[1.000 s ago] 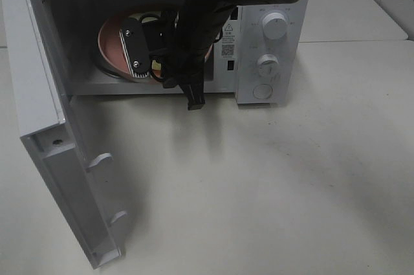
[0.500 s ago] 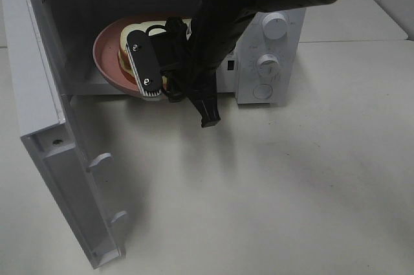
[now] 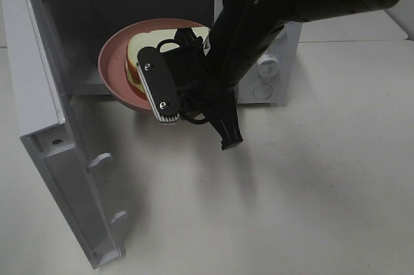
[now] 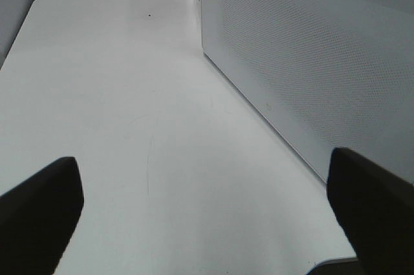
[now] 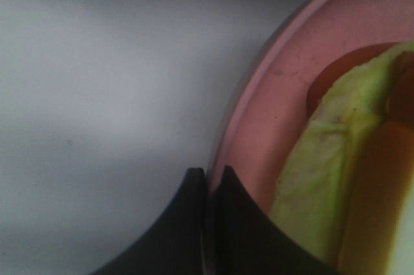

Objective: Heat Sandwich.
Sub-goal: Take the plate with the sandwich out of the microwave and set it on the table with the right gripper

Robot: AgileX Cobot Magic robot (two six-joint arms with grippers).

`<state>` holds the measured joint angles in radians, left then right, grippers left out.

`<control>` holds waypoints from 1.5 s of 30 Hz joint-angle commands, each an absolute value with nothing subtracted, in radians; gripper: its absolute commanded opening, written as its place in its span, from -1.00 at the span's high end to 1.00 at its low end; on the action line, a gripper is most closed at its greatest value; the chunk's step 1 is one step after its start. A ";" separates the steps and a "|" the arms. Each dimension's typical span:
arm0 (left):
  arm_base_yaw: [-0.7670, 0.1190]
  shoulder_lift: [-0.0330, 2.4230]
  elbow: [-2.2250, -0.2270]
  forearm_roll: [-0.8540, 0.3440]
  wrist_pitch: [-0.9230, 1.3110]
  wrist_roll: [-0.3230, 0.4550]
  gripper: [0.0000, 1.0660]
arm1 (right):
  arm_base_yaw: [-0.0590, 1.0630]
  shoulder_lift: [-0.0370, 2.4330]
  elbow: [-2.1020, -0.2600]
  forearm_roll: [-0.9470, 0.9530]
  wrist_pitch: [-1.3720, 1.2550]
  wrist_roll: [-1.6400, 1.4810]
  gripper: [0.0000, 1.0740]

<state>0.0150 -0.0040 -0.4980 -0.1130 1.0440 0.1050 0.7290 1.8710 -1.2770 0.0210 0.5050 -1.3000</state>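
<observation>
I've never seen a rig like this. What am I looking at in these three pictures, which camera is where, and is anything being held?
This is a robot with two arms, each ending in a two-fingered gripper. The high view looks down on a white table with a microwave, its door swung open. The black right arm reaches to the oven's mouth. Its right gripper is pinched shut on the rim of a pink plate that carries the sandwich. The right wrist view is shot from that arm, right at the fingers, so plate and sandwich fill it. The left wrist view comes from the other arm, which is outside the high view. The left gripper is open, holds nothing, and faces the table beside a white dotted panel.
</observation>
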 commanded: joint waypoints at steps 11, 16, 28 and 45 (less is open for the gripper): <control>0.016 -0.024 -0.494 -0.113 1.036 0.099 -0.83 | 0.747 1.709 -1.090 0.017 0.486 -1.305 1.00; 0.016 -0.024 -0.494 -0.113 1.036 0.099 -0.83 | 0.747 1.645 -1.005 0.017 0.485 -1.303 1.00; 0.016 -0.024 -0.494 -0.113 1.036 0.099 -0.83 | 0.747 1.477 -0.838 0.020 0.482 -1.298 1.00; 0.016 -0.024 -0.494 -0.113 1.036 0.099 -0.83 | 0.744 1.284 -0.651 -0.064 0.486 -1.111 1.00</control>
<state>0.0150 -0.0040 -0.4980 -0.1130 1.0440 0.1050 0.7420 1.3050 -0.6600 -0.0380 0.5050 -1.1450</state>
